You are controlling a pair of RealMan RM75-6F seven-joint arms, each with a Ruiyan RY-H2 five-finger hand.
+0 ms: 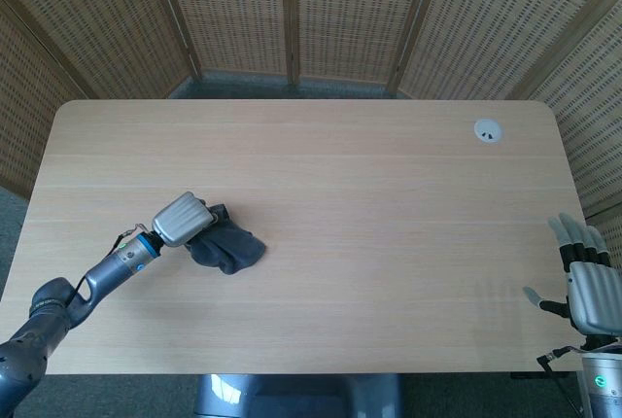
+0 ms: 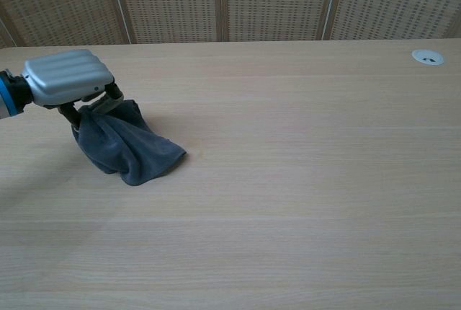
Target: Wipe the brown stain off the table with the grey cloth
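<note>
The grey cloth (image 1: 226,247) (image 2: 126,148) lies bunched on the table's left half, its far end lifted in my left hand (image 1: 181,219) (image 2: 67,78), which grips it from above while the rest drags on the wood. I cannot make out any brown stain on the table in either view. My right hand (image 1: 586,277) hovers off the table's right front corner, fingers spread and holding nothing; the chest view does not show it.
A round white cable grommet (image 1: 487,129) (image 2: 427,56) sits in the table's far right corner. Woven wicker screens (image 1: 292,10) stand behind the light wooden table (image 1: 389,204).
</note>
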